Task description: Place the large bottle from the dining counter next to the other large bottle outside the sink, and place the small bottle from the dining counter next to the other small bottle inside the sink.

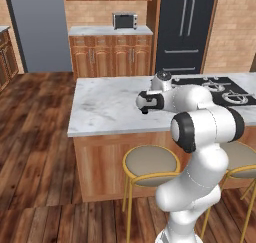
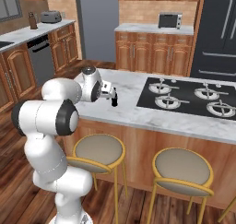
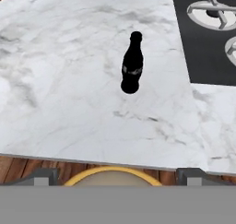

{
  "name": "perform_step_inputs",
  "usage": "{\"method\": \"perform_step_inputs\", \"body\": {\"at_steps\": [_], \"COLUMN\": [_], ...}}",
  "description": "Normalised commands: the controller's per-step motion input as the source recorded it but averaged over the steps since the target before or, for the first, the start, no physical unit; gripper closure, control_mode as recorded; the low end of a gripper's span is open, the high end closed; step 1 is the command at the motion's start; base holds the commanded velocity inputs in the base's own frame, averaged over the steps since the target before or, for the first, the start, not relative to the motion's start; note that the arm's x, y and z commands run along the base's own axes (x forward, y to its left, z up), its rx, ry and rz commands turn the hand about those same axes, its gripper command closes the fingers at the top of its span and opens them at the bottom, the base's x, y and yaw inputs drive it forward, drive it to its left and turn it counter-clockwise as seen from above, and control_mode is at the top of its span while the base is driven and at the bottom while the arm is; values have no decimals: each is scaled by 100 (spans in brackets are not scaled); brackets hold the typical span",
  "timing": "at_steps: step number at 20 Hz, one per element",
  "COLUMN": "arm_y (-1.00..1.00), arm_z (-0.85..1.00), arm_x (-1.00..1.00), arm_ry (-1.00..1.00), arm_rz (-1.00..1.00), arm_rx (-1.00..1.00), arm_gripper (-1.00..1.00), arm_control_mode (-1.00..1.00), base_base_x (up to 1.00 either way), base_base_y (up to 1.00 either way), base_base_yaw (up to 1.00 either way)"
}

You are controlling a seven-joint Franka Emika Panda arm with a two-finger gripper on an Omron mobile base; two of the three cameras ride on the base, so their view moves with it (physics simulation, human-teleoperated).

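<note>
A small black bottle (image 3: 132,64) with a pale band stands upright on the dining counter's (image 3: 69,80) marble top, just left of the black stove plate (image 3: 209,38). In the right base view the small bottle (image 2: 115,100) stands near the counter's front edge. My gripper (image 3: 119,177) hovers above and in front of it, over the counter edge, open wide with nothing between its fingers. The hand (image 2: 108,88) sits some way in front of the bottle, not touching it. The large bottle is out of view.
Round stools (image 2: 99,151) (image 2: 182,170) with yellow frames stand under the counter's front edge, one right below my hand (image 1: 150,162). The stove plate (image 2: 184,94) takes up the counter's right part. Wooden cabinets with a microwave (image 1: 125,21) line the back wall.
</note>
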Motion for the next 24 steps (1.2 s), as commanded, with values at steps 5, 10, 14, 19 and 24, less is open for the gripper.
{"method": "perform_step_inputs", "body": {"at_steps": [5,10,14,19,24], "arm_y": [0,0,-6,-9,-5], "arm_z": [-1,-12,-16,-11,-11], "arm_x": [5,13,15,32,38], "arm_ry": [-9,-6,-3,0,0], "arm_rz": [-3,-2,-2,-3,-3], "arm_rx": [0,0,0,0,2], "arm_gripper": [-100,-100,-100,-100,-100], "arm_control_mode": [-100,-100,-100,-100,-100], "base_base_x": [0,0,0,0,0], "base_base_y": [0,0,0,0,0], "base_base_yaw": [0,0,0,0,0]}}
